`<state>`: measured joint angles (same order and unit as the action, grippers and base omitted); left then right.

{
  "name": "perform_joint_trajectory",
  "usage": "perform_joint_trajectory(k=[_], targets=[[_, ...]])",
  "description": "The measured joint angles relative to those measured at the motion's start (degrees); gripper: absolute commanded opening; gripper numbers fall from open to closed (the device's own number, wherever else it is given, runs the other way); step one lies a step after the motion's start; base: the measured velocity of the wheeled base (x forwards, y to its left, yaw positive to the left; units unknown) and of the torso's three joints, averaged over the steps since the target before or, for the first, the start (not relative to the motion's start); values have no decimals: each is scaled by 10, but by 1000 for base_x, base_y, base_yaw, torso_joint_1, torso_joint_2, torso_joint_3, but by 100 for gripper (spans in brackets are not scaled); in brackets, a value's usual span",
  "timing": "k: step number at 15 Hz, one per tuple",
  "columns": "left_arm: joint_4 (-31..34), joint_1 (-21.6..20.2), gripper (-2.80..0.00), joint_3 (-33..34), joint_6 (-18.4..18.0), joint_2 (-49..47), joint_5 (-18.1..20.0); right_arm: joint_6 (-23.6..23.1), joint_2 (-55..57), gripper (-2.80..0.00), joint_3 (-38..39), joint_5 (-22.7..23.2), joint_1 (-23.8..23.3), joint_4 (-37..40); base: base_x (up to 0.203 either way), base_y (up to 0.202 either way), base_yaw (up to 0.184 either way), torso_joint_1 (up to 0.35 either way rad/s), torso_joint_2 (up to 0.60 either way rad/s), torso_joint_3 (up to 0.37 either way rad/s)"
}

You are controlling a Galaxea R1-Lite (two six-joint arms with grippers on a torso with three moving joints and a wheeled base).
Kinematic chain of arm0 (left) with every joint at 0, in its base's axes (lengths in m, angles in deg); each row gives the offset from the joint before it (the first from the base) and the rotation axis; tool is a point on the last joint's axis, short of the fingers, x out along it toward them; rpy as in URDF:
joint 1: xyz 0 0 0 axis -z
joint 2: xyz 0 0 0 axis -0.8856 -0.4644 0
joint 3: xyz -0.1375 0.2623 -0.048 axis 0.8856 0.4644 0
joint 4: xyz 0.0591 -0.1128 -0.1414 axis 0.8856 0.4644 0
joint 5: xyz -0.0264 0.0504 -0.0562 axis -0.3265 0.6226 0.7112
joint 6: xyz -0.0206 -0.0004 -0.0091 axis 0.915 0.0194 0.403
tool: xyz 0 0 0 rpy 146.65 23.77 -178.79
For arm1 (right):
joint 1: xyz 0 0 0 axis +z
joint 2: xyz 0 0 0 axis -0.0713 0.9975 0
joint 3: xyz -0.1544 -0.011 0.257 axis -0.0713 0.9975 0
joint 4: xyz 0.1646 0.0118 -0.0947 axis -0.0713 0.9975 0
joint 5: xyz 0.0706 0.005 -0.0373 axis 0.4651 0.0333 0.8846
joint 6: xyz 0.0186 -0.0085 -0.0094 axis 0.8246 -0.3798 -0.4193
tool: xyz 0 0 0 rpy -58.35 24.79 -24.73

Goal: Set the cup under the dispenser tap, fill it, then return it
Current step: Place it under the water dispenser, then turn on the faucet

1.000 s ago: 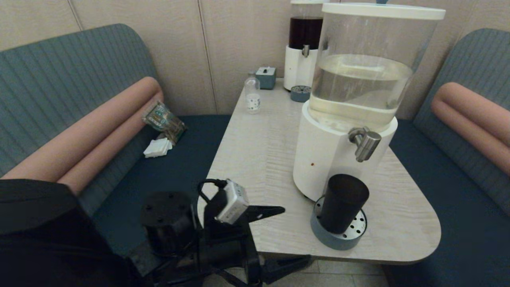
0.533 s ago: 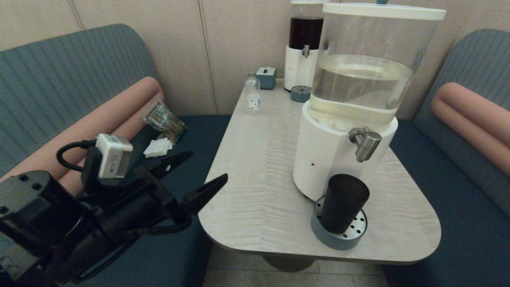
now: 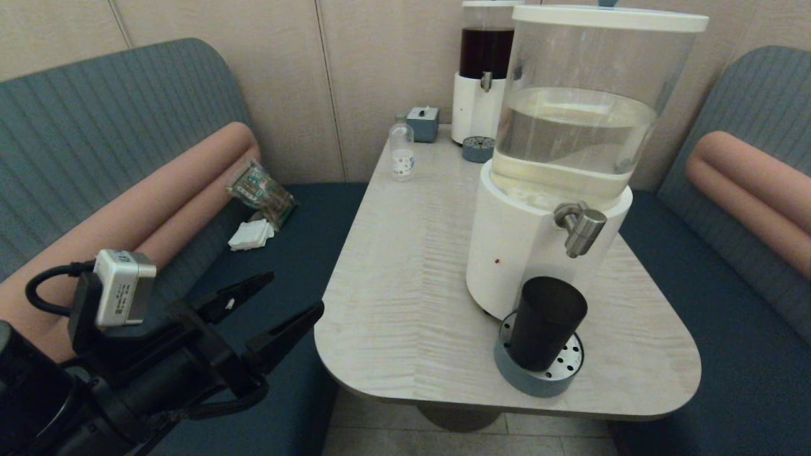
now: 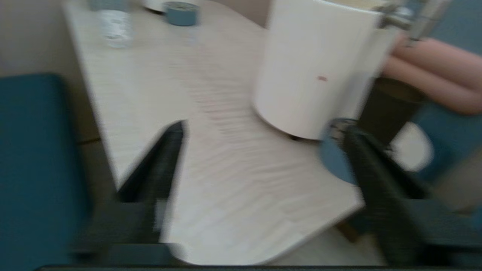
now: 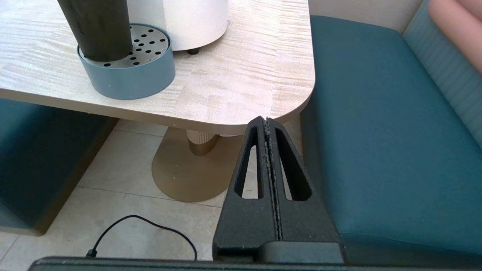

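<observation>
The black cup stands upright on the round blue-grey drip tray, just below the brushed-steel dispenser tap of the big white-based dispenser. My left gripper is open and empty. It hovers off the table's left front corner, over the bench seat, well away from the cup. The left wrist view shows its fingers spread wide, with the cup beyond them. My right gripper is shut and empty, low by the table's right front corner. The cup and tray also show in the right wrist view.
A smaller dark-liquid dispenser, a small clear bottle and a blue box stand at the table's far end. A snack packet and white napkins lie on the left bench. A cable runs over the floor.
My left arm swung from the table's front edge up to its left side. It has since drawn back lower and further left, staying open. The cup has not moved.
</observation>
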<state>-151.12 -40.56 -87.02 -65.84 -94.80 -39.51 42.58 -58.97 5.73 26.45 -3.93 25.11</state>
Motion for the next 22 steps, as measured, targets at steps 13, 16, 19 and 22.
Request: perform_joint_trajectory(k=[13,16,19,22], targets=[[0,72,-280,-110,-10,-156,189,0,0,-280,0,0,0,0,0,0,0,0,0,0],[-1,133,-280,-207,-11,-242,226,0,0,-280,0,0,0,0,0,0,0,0,0,0],[0,173,-280,-274,-12,-314,232,0,0,-280,0,0,0,0,0,0,0,0,0,0],[0,187,-280,-300,-13,-359,232,0,0,-280,0,0,0,0,0,0,0,0,0,0]])
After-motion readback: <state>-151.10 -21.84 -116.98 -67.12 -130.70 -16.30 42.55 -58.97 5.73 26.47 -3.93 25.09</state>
